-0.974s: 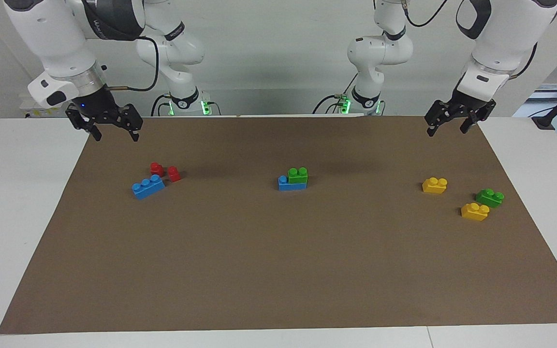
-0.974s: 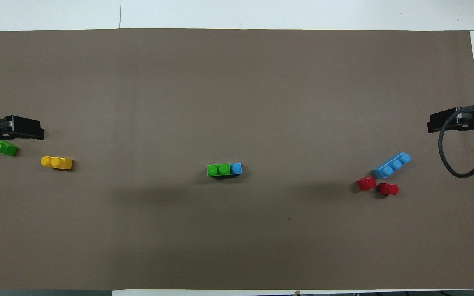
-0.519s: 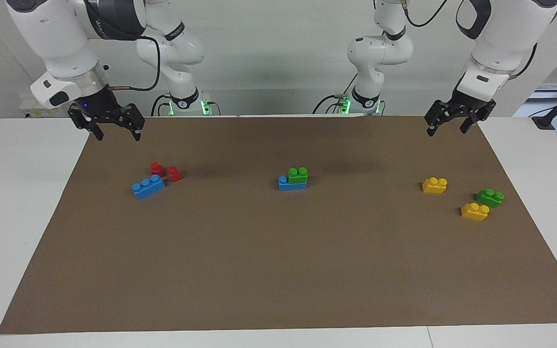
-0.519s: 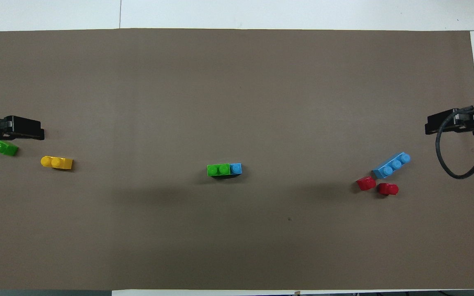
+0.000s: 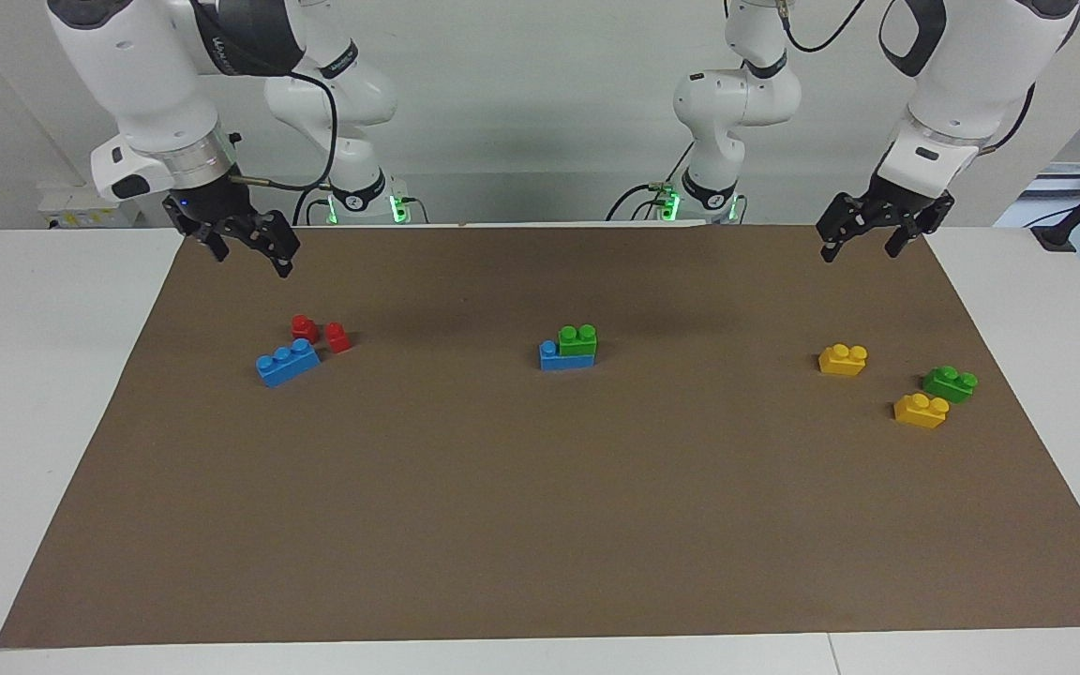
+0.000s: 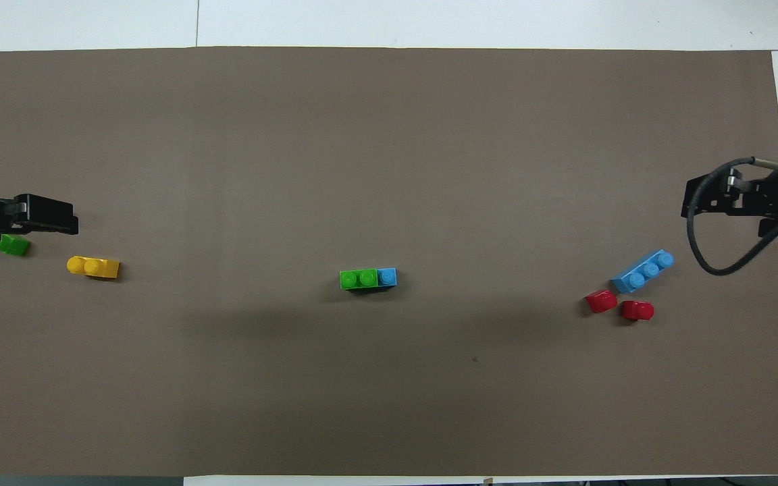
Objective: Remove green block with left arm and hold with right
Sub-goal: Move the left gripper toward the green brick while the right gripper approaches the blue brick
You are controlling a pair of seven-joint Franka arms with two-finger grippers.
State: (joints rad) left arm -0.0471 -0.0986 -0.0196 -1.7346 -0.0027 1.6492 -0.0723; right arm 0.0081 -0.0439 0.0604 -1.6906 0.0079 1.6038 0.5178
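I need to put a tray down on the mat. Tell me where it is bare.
Bare: the brown mat from the row of bricks out to its edge farthest from the robots, and the gaps either side of the middle green block on its blue brick. Crowded: the red and blue bricks at the right arm's end, the yellow and green ones at the left's.

The facing view looks from high across the table toward both arm bases, taking in the whole brown mat (image 5: pixel 540 525) from some distance; the overhead view looks steeply down from above the mat's middle, the mat filling it; both share the mat and the bricks on it, such as the green block (image 5: pixel 578 340) (image 6: pixel 359 279) at its middle, half a turn apart.
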